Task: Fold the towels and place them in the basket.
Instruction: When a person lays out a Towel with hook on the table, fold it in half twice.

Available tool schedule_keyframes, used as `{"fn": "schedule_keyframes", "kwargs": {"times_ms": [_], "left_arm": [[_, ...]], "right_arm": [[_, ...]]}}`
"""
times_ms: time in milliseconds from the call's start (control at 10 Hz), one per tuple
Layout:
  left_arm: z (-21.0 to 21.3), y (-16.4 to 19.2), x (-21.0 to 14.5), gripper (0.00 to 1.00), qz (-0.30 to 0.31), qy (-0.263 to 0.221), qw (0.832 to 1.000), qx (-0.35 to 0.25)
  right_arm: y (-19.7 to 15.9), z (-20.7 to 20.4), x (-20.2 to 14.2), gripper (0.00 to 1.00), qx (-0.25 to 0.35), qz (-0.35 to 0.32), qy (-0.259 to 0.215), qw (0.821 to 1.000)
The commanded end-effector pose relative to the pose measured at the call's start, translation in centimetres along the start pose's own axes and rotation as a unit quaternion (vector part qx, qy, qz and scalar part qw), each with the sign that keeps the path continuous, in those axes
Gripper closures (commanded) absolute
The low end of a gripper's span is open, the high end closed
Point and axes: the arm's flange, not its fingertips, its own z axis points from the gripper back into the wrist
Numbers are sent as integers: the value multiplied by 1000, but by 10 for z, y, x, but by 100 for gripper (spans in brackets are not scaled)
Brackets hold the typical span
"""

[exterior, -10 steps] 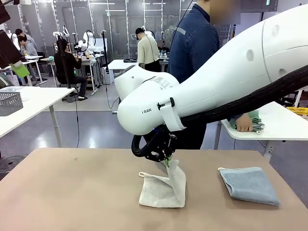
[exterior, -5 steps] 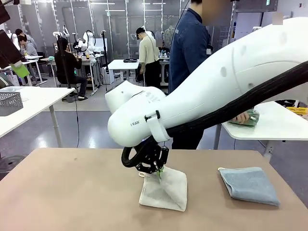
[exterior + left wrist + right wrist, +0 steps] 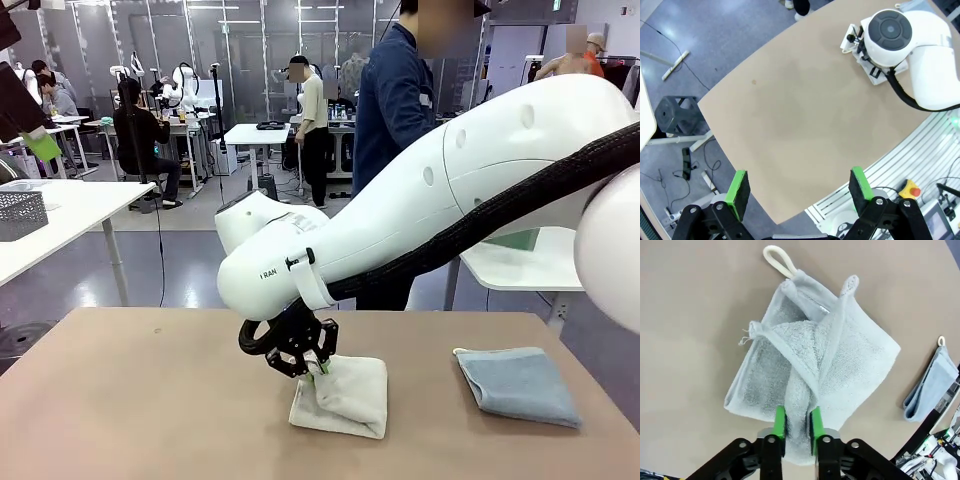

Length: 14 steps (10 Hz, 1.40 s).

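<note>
At centre frame on the tabletop (image 3: 150,400), the right gripper (image 3: 793,432) pinches a ridge of the cream towel (image 3: 345,395), mid-fold; next it should let go and flatten. At right lies the folded blue towel (image 3: 518,385). The left gripper (image 3: 797,187) hangs released.

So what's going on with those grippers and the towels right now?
Right gripper pinching cream towel fold on table. Left gripper open, hovering. Blue-grey towel lies folded. Nothing in the way.
</note>
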Motion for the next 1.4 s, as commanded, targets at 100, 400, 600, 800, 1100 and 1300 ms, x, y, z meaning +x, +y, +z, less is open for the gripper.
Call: {"fn": "schedule_keyframes", "kwargs": {"times_ms": [100, 400, 600, 800, 1100, 1300], "left_arm": [[3, -1, -1, 0, 5, 6, 1000, -3], [3, -1, -1, 0, 5, 6, 1000, -3], [3, -1, -1, 0, 5, 6, 1000, -3], [3, -1, -1, 0, 5, 6, 1000, -3], [3, -1, -1, 0, 5, 6, 1000, -3], [3, -1, -1, 0, 5, 6, 1000, -3]], "right_arm": [[-1, 4, -11, 17, 30, -26, -17, 999], [-20, 9, -30, 0, 69, -44, -37, 996], [-51, 15, -57, 0, 131, -62, -62, 988], [-97, 10, -86, 0, 193, -87, -80, 974], [-146, -9, -106, 0, 274, -96, -91, 953], [-176, -28, -113, 0, 307, -101, -83, 943]]}}
